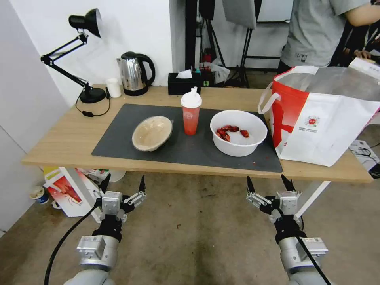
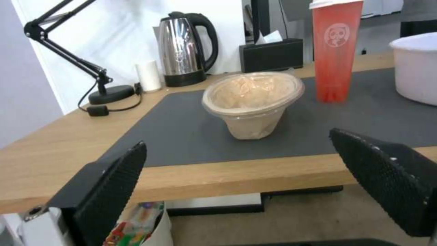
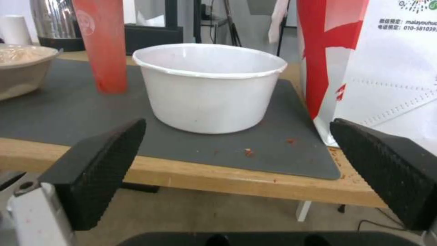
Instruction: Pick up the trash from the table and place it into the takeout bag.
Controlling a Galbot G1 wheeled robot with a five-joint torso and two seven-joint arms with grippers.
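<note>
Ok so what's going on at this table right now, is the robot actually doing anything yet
Nothing is being handled yet. The left pincer and right pincer both hang open just off the front edge of the table, holding nothing. On the dark mat sit the tan paper bowl, the red drink cup and the white bowl with red scraps in it. The takeout bag stands open at the table's right end, beside the white bowl.

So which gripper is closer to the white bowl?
Right. The right gripper hangs open just in front of the table edge before the white bowl; the left gripper sits farther, before the tan bowl.
</note>
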